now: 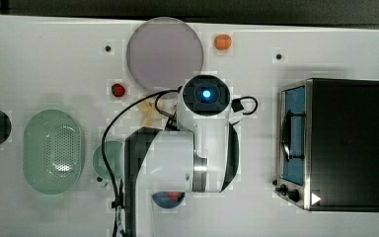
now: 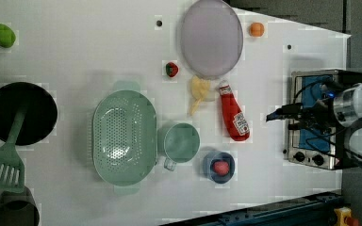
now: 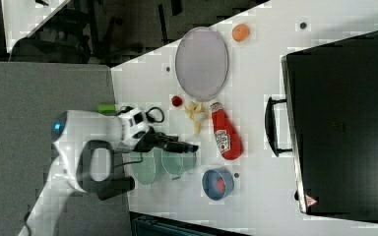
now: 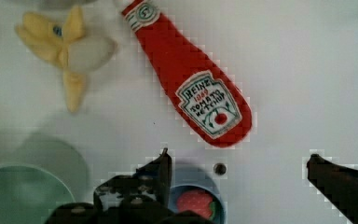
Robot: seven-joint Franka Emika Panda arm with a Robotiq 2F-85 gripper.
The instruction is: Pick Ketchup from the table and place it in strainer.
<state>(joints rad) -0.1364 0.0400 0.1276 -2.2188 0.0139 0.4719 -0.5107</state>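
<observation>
The white arm reached out over the table, its wrist bent so the gripper (image 4: 237,163) pointed down. Its two dark fingers (image 4: 164,170) stood spread wide apart, with nothing held between them.

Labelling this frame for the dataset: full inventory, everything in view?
Ketchup: 1, red, lying flat right of the cup in the left view.
strainer: 1, mint green, beside the cup.
cup: 1, teal.
plate: 1, pale lilac, far end.
peeled banana: 1, yellow, between plate and Ketchup.
strawberry: 1, red.
orange fruit: 1.
blue bowl: 1, red piece inside.
green fruit: 1.
black pan: 1.
spatula: 1, green, across the pan.
toaster oven: 1, black and steel.
table: white.
gripper: open, above the table near the Ketchup.
</observation>
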